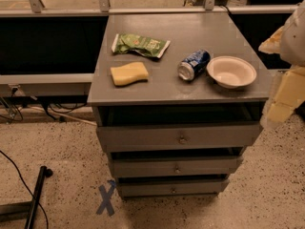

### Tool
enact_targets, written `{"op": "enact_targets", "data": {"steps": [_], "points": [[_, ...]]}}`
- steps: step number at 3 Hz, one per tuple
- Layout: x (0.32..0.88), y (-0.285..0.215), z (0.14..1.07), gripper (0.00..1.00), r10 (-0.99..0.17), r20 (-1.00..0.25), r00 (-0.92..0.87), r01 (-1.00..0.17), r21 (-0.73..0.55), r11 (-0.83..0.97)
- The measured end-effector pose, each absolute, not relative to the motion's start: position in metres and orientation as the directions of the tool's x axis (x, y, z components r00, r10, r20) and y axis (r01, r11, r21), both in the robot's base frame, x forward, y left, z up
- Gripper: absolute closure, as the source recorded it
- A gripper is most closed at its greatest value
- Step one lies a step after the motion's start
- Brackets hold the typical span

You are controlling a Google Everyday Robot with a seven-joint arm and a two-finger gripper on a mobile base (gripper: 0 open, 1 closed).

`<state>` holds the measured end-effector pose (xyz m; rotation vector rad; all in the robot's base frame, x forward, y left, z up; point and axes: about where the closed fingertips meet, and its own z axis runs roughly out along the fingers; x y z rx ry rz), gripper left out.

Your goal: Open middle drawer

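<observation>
A grey cabinet (181,92) carries three stacked drawers. The middle drawer (143,168) has a wide flat grey front and a small round centre knob (177,169), with a dark gap above its front. Above it is a taller-fronted drawer (143,138), and below it a narrower one (143,189). My gripper (283,99) hangs at the right edge of the camera view, pale and blurred. It is beside the cabinet's right corner, above and to the right of the middle drawer and not touching it.
On the cabinet top lie a green snack bag (140,45), a yellow sponge (129,73), a blue can (194,64) on its side and a white bowl (231,71). A blue tape X (106,199) marks the floor. A black stand leg (35,197) and cables are at left.
</observation>
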<state>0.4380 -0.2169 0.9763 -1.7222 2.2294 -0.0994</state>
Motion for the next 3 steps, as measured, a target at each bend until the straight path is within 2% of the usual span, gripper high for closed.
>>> {"op": "enact_targets", "data": {"steps": [1,2,3], "points": [[0.433,-0.22,0.976,0.0,-0.95,-0.225,-0.218,-0.925,-0.263,0.274],[0.406,-0.253,0.929,0.0,-0.919,-0.32,-0.231,-0.918,-0.242,0.315],[0.356,-0.306,0.857,0.0,-0.795,-0.513,-0.324,-0.852,-0.207,0.481]]}}
